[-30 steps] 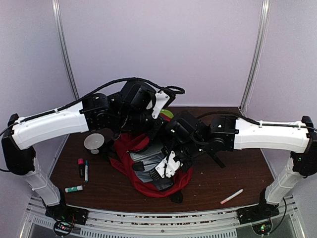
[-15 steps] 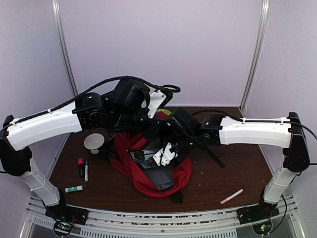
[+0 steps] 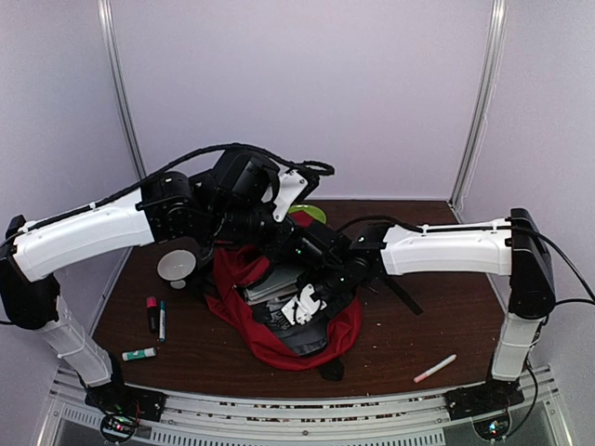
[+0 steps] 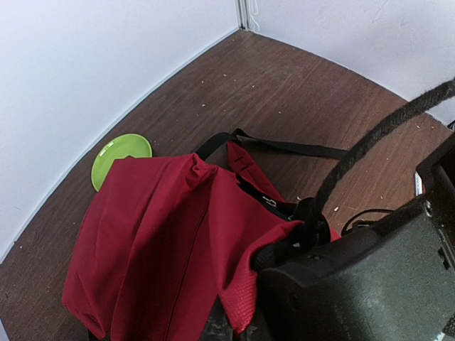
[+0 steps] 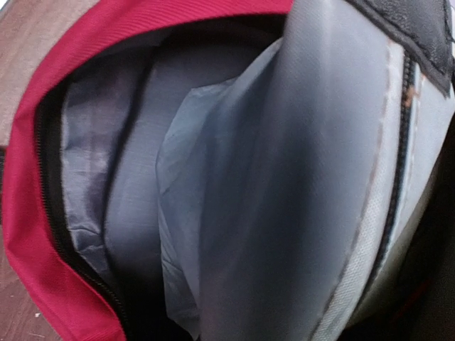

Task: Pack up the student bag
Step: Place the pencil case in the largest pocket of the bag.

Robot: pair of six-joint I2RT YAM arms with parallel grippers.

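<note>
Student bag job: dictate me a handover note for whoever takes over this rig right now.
Left claw: at the far rim of the student bag, with the red fabric raised there. The grip is hidden.
Right claw: at the bag's open mouth, with its wrist view on the grey lining. Open or shut is unclear.
Done: the bag sits mid-table, unzipped.
Probably left to pack: pink marker, dark pen and green-capped stick on the left, and white pen front right.
</note>
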